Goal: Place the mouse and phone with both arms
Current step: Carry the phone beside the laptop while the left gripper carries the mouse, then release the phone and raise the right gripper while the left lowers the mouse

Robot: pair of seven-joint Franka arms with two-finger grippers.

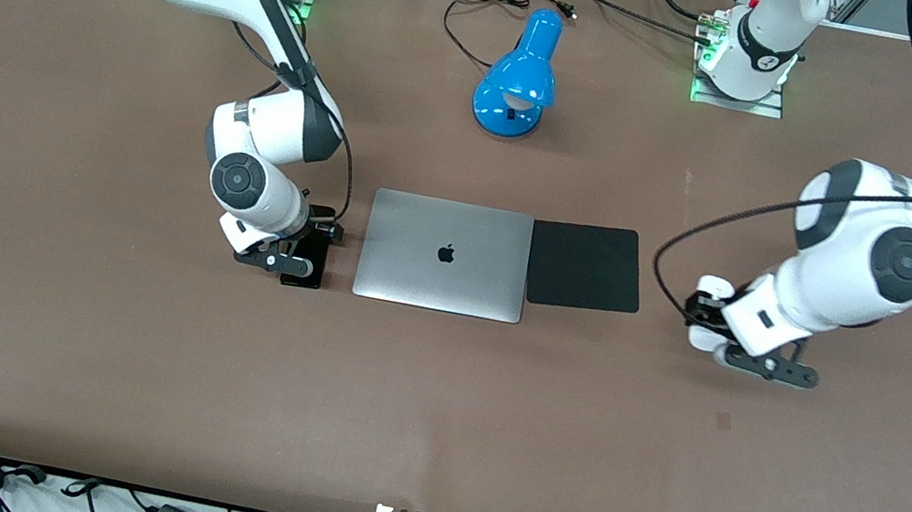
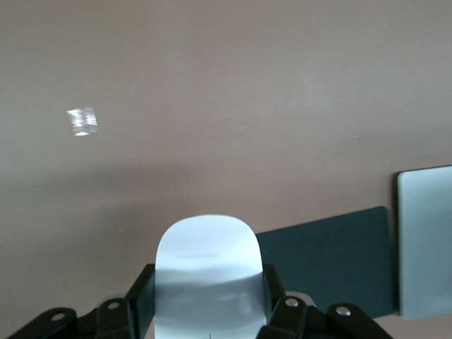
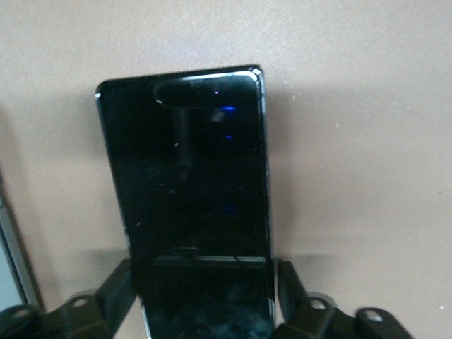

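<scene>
Brown tabletop [image 1: 41,298]: right gripper [image 1: 299,253] releases the phone [image 3: 187,191] at the laptop's [image 1: 445,254] nine o'clock; left gripper [image 1: 709,322] clasps the mouse [image 2: 205,268], which should travel down toward the mat [image 1: 586,266].

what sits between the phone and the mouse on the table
In the front view, the closed laptop and the black mat lie side by side between the phone and the mouse.

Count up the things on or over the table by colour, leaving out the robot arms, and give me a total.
Black: 2, the phone being released by the right gripper and the mat beside the laptop.
White: 1, the mouse held in the left gripper.
Silver: 1, the laptop.
Blue: 1, the lamp.
Total: 5
</scene>
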